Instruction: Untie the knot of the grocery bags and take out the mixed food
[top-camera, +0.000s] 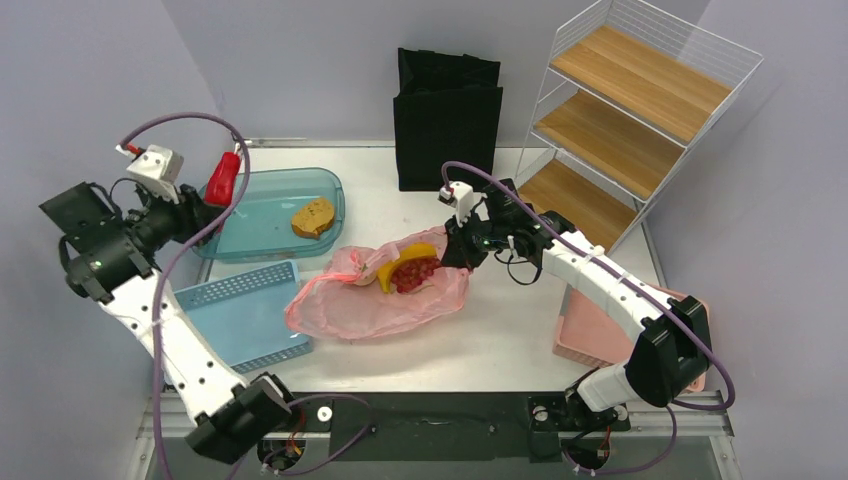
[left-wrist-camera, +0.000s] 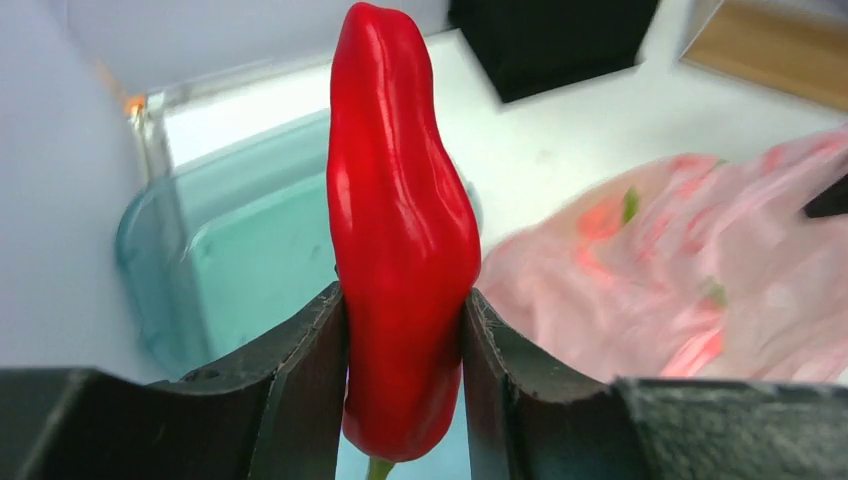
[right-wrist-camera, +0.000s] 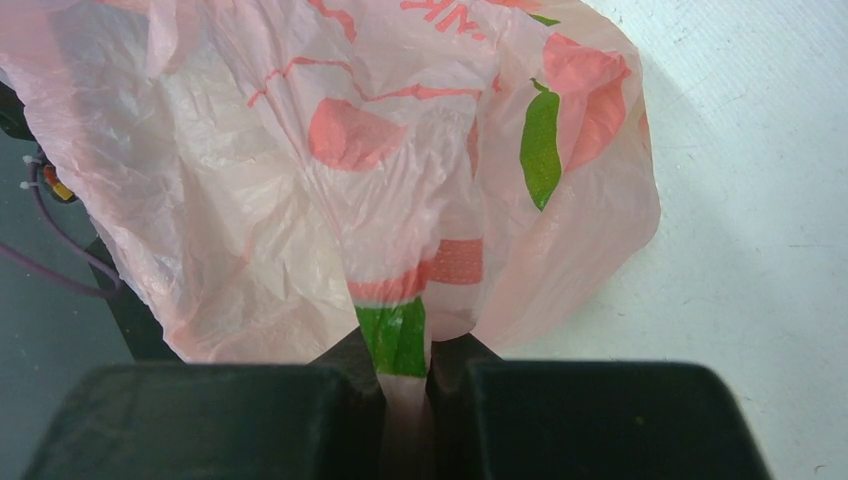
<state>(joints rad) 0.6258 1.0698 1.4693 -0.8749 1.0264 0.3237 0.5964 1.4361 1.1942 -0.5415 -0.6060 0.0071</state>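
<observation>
Left wrist, chilli pepper pinched in left tool, right tool pinching grocery bag

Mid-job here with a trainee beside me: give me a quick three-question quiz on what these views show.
1. True or false: the left gripper is holding a red pepper.
2. What lies in the teal tray? A) a bread slice B) a carrot C) an egg
3. Fill in: the right gripper is shut on the pink ____.

Key: 1 true; 2 A; 3 bag.
</observation>
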